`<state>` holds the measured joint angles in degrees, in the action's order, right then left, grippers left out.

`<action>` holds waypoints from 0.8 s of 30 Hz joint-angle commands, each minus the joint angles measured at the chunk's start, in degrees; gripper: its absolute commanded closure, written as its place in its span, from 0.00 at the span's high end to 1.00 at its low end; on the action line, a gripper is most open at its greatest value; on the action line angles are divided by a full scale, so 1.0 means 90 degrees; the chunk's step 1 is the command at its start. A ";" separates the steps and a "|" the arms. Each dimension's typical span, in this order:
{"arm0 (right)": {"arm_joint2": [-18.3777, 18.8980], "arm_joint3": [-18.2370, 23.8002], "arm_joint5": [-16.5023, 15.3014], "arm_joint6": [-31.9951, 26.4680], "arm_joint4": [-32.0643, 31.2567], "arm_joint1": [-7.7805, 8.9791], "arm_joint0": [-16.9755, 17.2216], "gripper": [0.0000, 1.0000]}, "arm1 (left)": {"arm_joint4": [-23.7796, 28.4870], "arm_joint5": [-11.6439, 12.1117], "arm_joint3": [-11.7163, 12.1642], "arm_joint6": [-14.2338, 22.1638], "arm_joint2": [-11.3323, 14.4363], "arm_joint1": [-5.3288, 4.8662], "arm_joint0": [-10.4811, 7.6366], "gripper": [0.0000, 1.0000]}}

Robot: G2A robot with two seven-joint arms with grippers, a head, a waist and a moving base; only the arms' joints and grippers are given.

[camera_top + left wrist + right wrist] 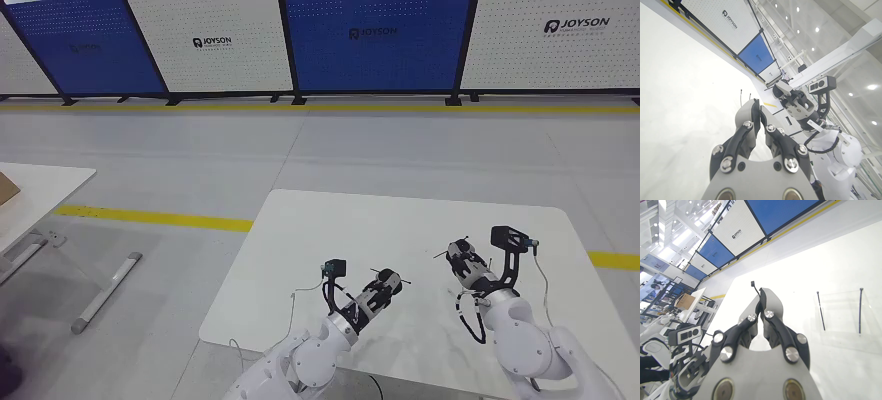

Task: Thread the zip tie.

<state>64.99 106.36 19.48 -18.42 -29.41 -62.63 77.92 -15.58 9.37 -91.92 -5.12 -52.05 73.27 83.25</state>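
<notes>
Black zip tie (753, 283) is held, unthreaded, in the clenched right gripper (760, 293), head jutting out just ahead of it. The left gripper (759, 106) is closed on another zip tie; next, the tail must be fed into the head.

Right claw (760, 295) clamped on a black zip tie (755, 288), head end poking past the tips. Spare zip tie (821, 311) and second spare (860, 311) lie side by side on a clear sheet (840, 319), white tabletop (791, 279).
</notes>
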 commanded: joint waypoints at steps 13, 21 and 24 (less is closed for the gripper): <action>0.0000 0.0000 0.0000 0.0000 0.0000 0.0000 0.0000 0.00 | -0.0126 -0.0284 0.0205 -0.0815 -0.0050 0.0078 -0.0109 0.00; 0.0022 0.0345 -0.0781 0.0461 0.0371 -0.0032 0.0534 0.00 | -0.0126 -0.0284 0.0205 -0.0815 -0.0050 0.0078 -0.0109 0.00; -0.0087 0.0357 -0.0683 0.0787 0.0346 -0.0076 0.0649 0.00 | -0.0126 -0.0284 0.0205 -0.0815 -0.0050 0.0078 -0.0109 0.00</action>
<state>64.34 109.68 12.88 -12.01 -26.38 -63.22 83.72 -16.71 6.81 -90.07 -12.45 -52.50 73.97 82.27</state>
